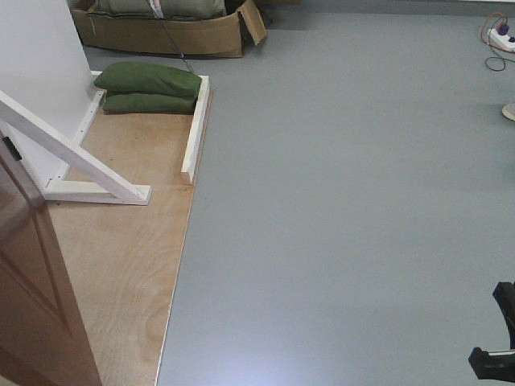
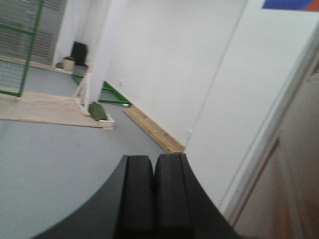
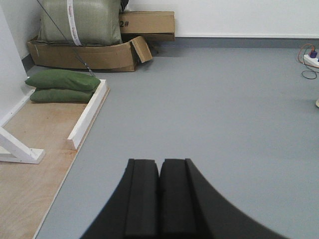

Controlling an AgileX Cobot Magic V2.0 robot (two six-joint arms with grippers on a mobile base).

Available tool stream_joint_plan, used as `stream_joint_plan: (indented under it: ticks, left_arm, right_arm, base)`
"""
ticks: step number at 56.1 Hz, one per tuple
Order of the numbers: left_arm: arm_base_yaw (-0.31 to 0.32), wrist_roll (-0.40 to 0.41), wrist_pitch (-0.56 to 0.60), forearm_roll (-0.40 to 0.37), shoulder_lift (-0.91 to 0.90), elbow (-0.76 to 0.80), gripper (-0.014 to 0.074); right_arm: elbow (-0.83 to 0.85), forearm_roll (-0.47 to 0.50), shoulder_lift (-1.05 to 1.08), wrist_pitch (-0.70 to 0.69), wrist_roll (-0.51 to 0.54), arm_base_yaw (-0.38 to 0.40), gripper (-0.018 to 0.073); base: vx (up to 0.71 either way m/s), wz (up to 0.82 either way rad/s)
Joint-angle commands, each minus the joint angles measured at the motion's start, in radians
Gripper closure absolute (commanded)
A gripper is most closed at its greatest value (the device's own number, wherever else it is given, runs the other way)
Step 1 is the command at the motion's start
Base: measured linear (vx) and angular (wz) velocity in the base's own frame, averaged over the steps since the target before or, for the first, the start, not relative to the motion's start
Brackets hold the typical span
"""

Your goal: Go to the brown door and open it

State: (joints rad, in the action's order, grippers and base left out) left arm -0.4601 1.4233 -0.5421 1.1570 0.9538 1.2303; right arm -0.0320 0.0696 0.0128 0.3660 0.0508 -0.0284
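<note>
The brown door [image 1: 32, 281] shows only as a glossy reddish-brown panel edge at the lower left of the front view. It appears again as a blurred brown surface [image 2: 299, 179] at the right edge of the left wrist view, beside a white frame [image 2: 261, 159]. Its handle is out of view. My left gripper [image 2: 153, 158] is shut with nothing between its fingers and points along the white wall, just left of the door. My right gripper [image 3: 159, 162] is also shut and empty, hanging over bare grey floor away from the door.
White wooden braces [image 1: 80, 157] and a white rail [image 1: 195, 133] stand on a plywood base [image 1: 121, 241] behind the door. Two green sandbags [image 1: 149, 84] lie on it. A cardboard box [image 1: 161, 32] sits at the back, and a power strip [image 3: 311, 57] lies far right.
</note>
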Motion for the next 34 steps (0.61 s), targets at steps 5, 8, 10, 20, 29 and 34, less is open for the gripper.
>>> stream_joint_plan:
  ticks: [5, 8, 10, 20, 29, 34]
  left_arm:
    - [0.010, 0.009, 0.276, -0.045, 0.017, 0.025, 0.0575]
    - [0.011, 0.009, 0.339, -0.066, 0.024, 0.025, 0.0575]
    - [0.011, 0.009, 0.372, -0.076, 0.031, 0.025, 0.0575]
    - [0.061, 0.009, 0.493, -0.078, 0.073, 0.025, 0.0575]
    - [0.162, 0.009, 0.610, -0.071, 0.161, 0.025, 0.0575]
    - [0.190, 0.009, 0.638, -0.066, 0.181, 0.025, 0.0575]
  right_arm:
    - [-0.004, -0.003, 0.006, -0.076, 0.006, 0.001, 0.0559]
    - [-0.004, -0.003, 0.006, -0.076, 0.006, 0.001, 0.0559]
    - [-0.004, -0.003, 0.006, -0.076, 0.006, 0.001, 0.0559]
    - [-0.004, -0.003, 0.006, -0.076, 0.006, 0.001, 0.0559]
    - [-0.004, -0.003, 0.006, -0.076, 0.006, 0.001, 0.0559]
    - [-0.004, -0.003, 0.006, -0.076, 0.006, 0.001, 0.0559]
  base:
    - [0.00, 0.00]
    - [0.00, 0.00]
    - [0.00, 0.00]
    - [0.00, 0.00]
    - [0.00, 0.00]
    - [0.00, 0.00]
